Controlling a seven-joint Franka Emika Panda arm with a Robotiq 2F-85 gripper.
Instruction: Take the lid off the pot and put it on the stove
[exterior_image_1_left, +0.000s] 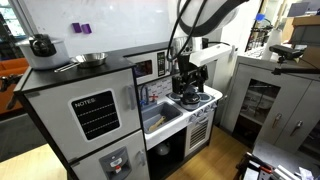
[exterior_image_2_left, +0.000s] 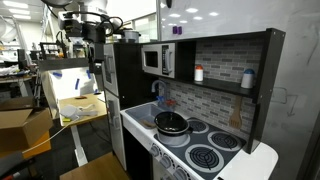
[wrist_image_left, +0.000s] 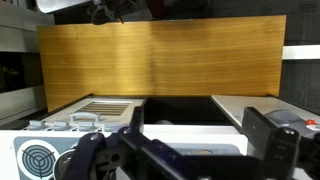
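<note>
My gripper (wrist_image_left: 180, 160) is spread wide, holding nothing. The pot (exterior_image_2_left: 172, 123) sits on one burner of the stove (exterior_image_2_left: 245, 158)

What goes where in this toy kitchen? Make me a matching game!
Things:
1. dark kettle-like pot
2. small round metal pot
3. small white bottle
4. black NOTES board

Places:
A. on the wall shelf
B. on the fridge door
C. on a burner of the white stove
D. on top of the fridge

Pairs: 1-C, 2-D, 3-A, 4-B
</note>
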